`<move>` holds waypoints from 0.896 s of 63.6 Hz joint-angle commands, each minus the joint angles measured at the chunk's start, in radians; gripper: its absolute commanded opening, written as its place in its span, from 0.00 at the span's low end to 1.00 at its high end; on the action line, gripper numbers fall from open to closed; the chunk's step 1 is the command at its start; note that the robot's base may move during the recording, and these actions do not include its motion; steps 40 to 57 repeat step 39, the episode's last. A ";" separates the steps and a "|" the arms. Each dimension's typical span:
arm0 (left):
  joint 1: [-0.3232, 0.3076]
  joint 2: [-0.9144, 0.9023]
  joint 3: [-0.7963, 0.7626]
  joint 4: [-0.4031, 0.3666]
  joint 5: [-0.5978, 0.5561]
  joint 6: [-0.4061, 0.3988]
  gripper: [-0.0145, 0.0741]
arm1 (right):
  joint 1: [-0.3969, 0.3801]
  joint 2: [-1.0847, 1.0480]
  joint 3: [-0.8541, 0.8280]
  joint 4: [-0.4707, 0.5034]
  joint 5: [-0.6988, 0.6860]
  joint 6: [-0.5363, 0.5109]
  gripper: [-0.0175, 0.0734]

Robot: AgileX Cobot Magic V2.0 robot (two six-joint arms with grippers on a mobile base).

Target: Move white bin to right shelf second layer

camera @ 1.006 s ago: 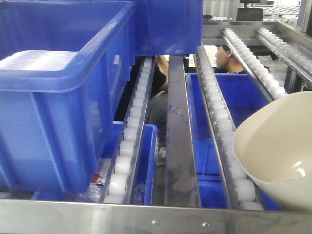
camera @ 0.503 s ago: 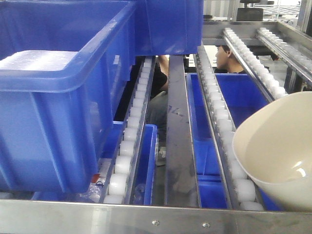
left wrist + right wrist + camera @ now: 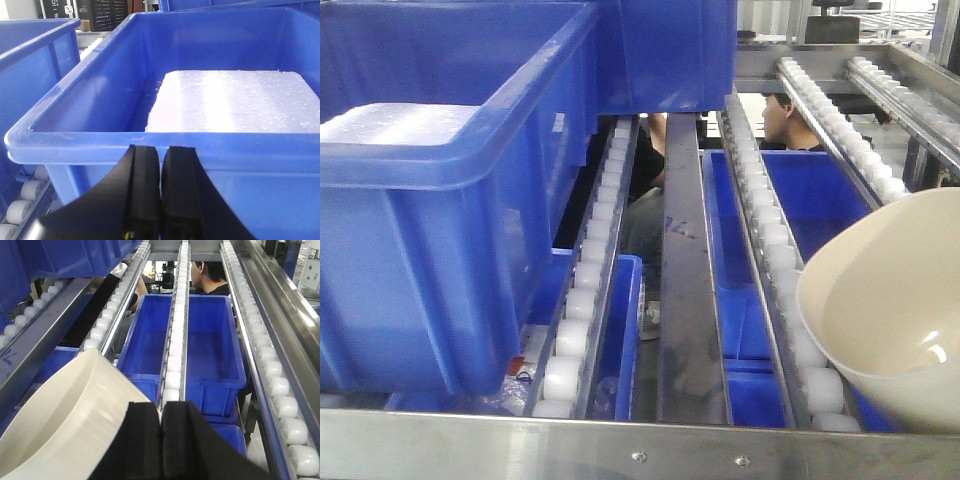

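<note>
Front view shows the white bin tilted on its side at the lower right, its open mouth turned toward the camera and up, its lower wall just above or against the roller rail that runs back from the riveted steel front lip of the rack. Whether the bin actually rests on the rollers or hangs just over them cannot be told from here. It does not sit flat on the tier, so the move looks well along but not finished: the bin has reached the rack front, and what is left, by my reading, is to level it, set it down on the rails and let go.

From the right wrist view the bin's rim sweeps across the lower left, and the right gripper has its two dark fingers pressed together with no gap showing at the tips; they sit right at the bin's rim, so they seem to pinch its wall, though the pinched edge itself is hidden.

The left gripper likewise has its fingers closed against each other, holding nothing, parked just in front of the rim of a large blue crate with a white foam slab inside.

Below the rails another blue crate stands empty on a lower level, and a person is visible behind the rack.
</note>
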 commanded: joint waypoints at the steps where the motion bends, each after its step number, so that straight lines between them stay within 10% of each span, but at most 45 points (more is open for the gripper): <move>1: 0.001 -0.016 0.037 -0.006 -0.084 -0.003 0.26 | -0.005 -0.020 -0.018 0.001 -0.096 -0.009 0.25; 57: 0.001 -0.016 0.037 -0.006 -0.084 -0.003 0.26 | -0.005 -0.020 -0.018 0.001 -0.096 -0.009 0.25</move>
